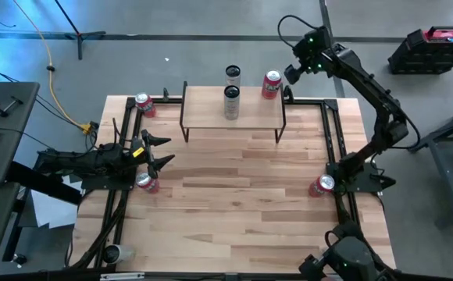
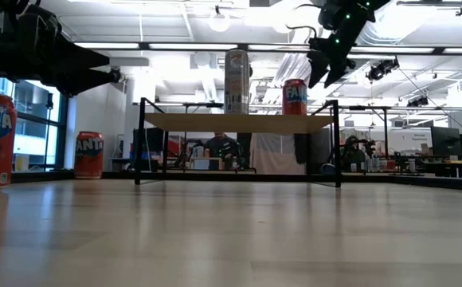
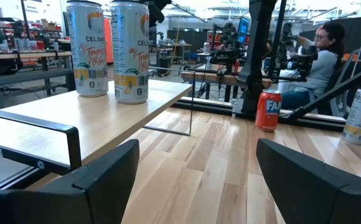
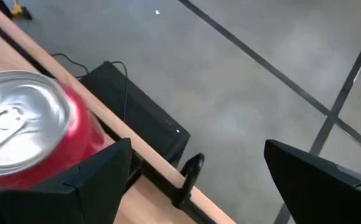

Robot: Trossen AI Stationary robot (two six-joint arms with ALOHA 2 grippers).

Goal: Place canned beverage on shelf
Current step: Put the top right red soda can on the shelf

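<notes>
From above, the shelf [image 1: 233,117] stands at the worktop's [image 1: 242,203] far edge with three cans on it: two tall silver cans [image 1: 232,101] near the middle, one behind the other, and a red can [image 1: 271,84] at its right end. The right claw [image 1: 293,72] hangs just beside that red can, off the shelf's right far corner, fingers spread and holding nothing. The low view shows what the top view cannot: the red can [image 2: 295,96] stands upright on the plank, and the right claw [image 2: 323,68] is above and beside it, not touching. The right wrist view looks down on the can's silver lid [image 4: 15,121], close by one finger and outside the gap.

The left claw [image 1: 160,151] waits spread and empty over the worktop's left side, next to a red can [image 1: 146,182]. Its wrist view faces across the shelf, showing labels on the tall cans [image 3: 131,51] and a seated person [image 3: 320,56] beyond the worktop.

Two more red cans stand on the worktop: one at the far left corner [image 1: 144,104], one at the right edge [image 1: 322,185].
</notes>
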